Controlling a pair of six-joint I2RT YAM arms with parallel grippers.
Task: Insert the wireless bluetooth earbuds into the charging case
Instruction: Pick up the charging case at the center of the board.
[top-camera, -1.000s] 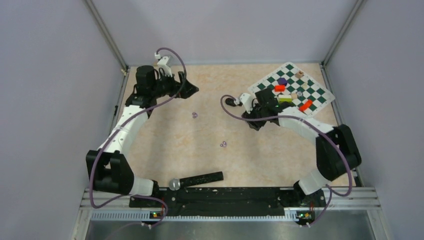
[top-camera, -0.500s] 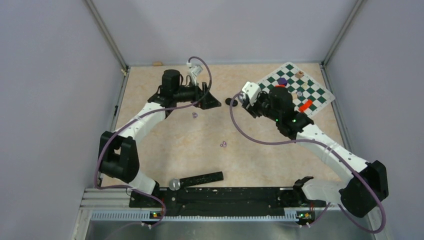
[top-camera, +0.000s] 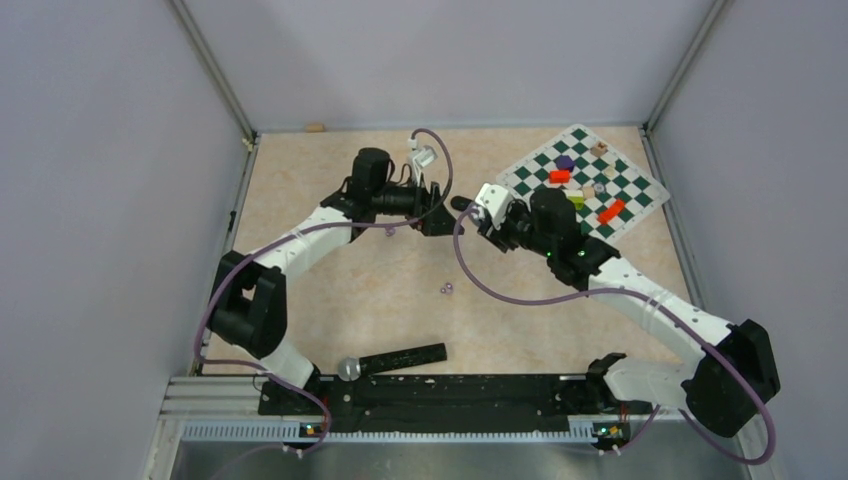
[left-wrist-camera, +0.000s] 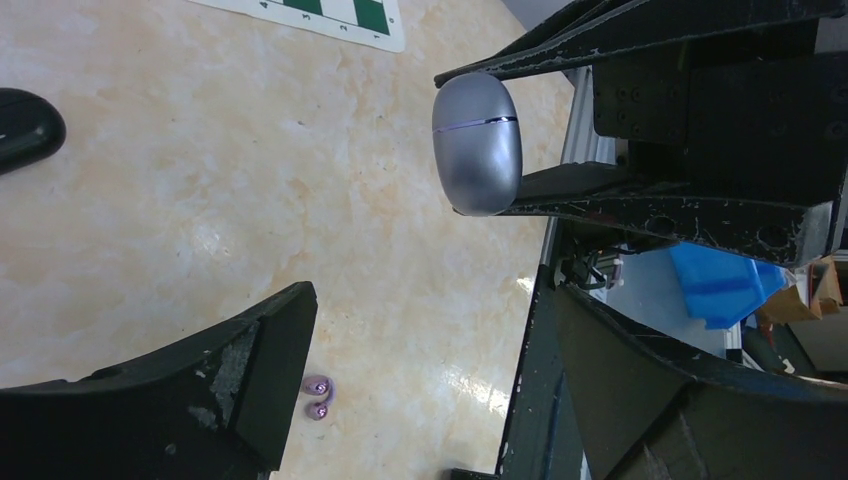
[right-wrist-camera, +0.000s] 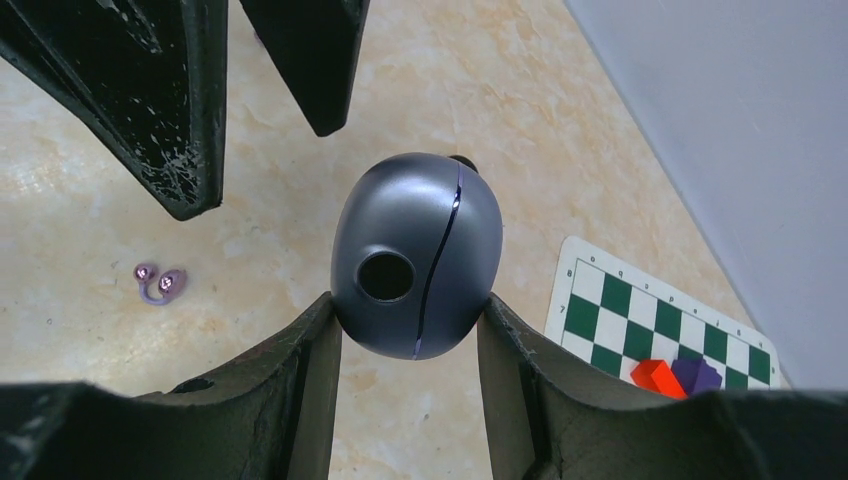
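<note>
My right gripper (right-wrist-camera: 410, 310) is shut on a grey oval charging case (right-wrist-camera: 417, 255), closed, held above the table. The case also shows in the left wrist view (left-wrist-camera: 477, 143). My left gripper (left-wrist-camera: 430, 320) is open and empty, facing the case; in the top view it (top-camera: 437, 214) sits just left of the right gripper (top-camera: 478, 212). One lilac earbud pair (left-wrist-camera: 318, 398) lies on the table by my left finger and also shows in the top view (top-camera: 388, 231). Another lilac pair (top-camera: 447, 289) lies farther back. No black buds show.
A black oval case (top-camera: 460, 203) lies on the table between the grippers. A green-and-white chessboard (top-camera: 622, 182) with coloured blocks is at the back right. A black bar with a silver knob (top-camera: 395, 360) lies near the front edge. Grey walls enclose the table.
My left arm has swung right from the back left corner to the middle. My right arm has stretched out and its gripper now faces the left gripper.
</note>
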